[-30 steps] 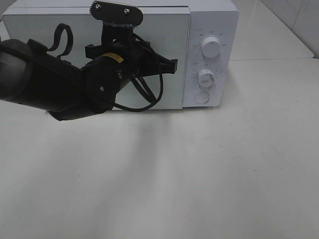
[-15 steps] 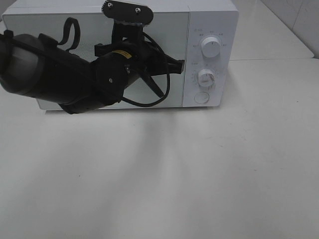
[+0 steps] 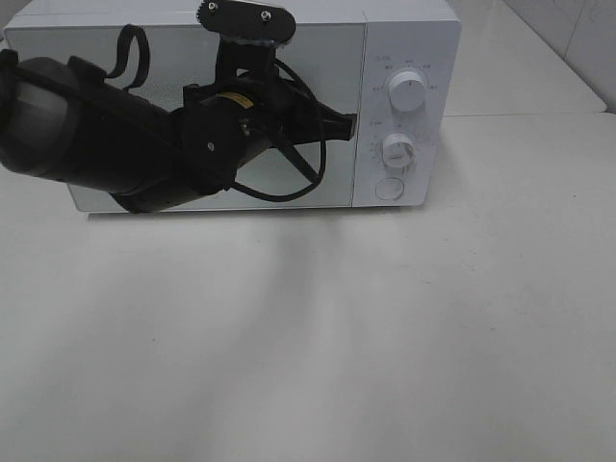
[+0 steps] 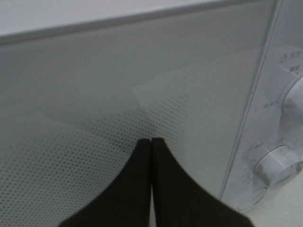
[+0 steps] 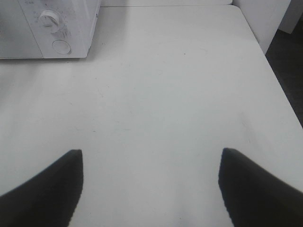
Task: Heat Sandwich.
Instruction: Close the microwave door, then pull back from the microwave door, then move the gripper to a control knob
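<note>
Exterior high view, like both wrist views, shows no sandwich, so I cannot tell where it is. The white microwave (image 3: 423, 48) stands at the top of the frame on the pale tabletop (image 3: 385, 337), and its door (image 3: 327, 58) is shut.

The left gripper (image 3: 348, 123) reaches in from the upper left across the door, its black tip just at the door's right edge, beside the control panel. In the left wrist view the left gripper (image 4: 150, 142) has its jaws pressed together with nothing between them, pointing at the dotted door glass; whether they touch it I cannot tell.

On the panel sit 2 dials, the upper dial (image 3: 407, 92) above the lower dial (image 3: 397, 150), with a round button (image 3: 389, 189) beneath.

In the right wrist view the right gripper (image 5: 151, 152) hangs over bare tabletop, jaws wide apart and empty, well away from the microwave (image 5: 71, 28).
</note>
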